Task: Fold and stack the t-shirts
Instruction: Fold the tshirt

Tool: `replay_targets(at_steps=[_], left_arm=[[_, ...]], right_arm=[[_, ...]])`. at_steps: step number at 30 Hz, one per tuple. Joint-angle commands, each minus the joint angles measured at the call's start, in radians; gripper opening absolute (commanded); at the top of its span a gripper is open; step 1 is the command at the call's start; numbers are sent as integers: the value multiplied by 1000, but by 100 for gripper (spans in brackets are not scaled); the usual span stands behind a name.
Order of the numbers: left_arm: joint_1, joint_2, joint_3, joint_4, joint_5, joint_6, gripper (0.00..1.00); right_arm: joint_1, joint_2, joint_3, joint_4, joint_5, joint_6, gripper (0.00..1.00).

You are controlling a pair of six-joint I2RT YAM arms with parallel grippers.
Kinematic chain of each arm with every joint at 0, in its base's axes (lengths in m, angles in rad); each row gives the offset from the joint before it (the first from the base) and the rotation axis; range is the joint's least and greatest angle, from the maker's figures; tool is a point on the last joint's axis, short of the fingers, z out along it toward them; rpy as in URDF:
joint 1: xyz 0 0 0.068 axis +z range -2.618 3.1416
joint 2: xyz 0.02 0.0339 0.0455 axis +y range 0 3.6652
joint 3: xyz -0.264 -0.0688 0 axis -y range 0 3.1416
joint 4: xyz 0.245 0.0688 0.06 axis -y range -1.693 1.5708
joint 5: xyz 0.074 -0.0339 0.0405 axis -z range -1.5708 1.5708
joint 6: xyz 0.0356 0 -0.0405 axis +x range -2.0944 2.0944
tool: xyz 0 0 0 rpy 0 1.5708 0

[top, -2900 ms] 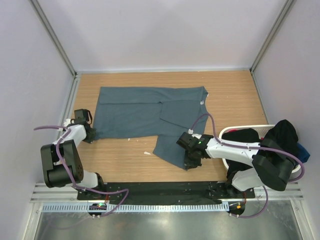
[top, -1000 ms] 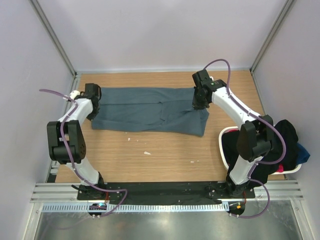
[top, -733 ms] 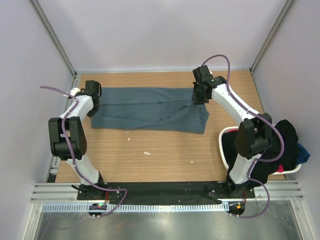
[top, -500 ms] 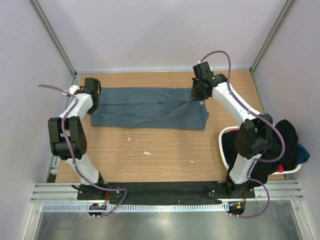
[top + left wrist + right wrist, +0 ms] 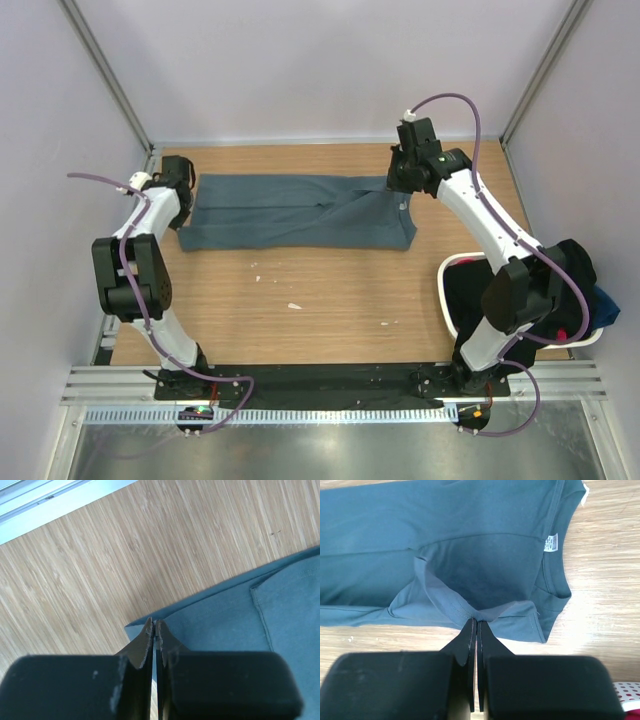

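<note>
A slate blue-grey t-shirt (image 5: 295, 212) lies folded into a long band across the far part of the wooden table. My left gripper (image 5: 186, 190) is shut on its left edge; in the left wrist view the jaws (image 5: 154, 625) pinch the cloth corner (image 5: 225, 615). My right gripper (image 5: 398, 185) is shut on the shirt's near-side sleeve, held up above the rest; in the right wrist view the jaws (image 5: 474, 621) pinch a bunched fold (image 5: 470, 580), and the white label (image 5: 551, 542) shows.
A white laundry basket (image 5: 452, 268) with black, blue and red shirts (image 5: 575, 290) stands at the right near edge, under the right arm's base. Grey walls close the table's back and sides. Small white specks (image 5: 293, 306) lie on the wood.
Both grippers carried the shirt's near edge up and over to the far side, folding it into a narrower band. Since half a second ago both have drawn slightly further back.
</note>
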Motion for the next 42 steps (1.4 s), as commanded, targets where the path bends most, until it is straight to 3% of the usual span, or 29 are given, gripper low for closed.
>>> replay_targets(at_steps=[1, 16, 42], left_arm=[[6, -45, 8, 45, -39, -6, 0], [5, 43, 83, 117, -34, 47, 0], [6, 146, 169, 149, -2, 49, 0]], right_arm=[[-3, -26, 4, 43, 13, -18, 1], [-20, 86, 97, 52, 51, -65, 1], [-69, 121, 97, 101, 77, -94, 1]])
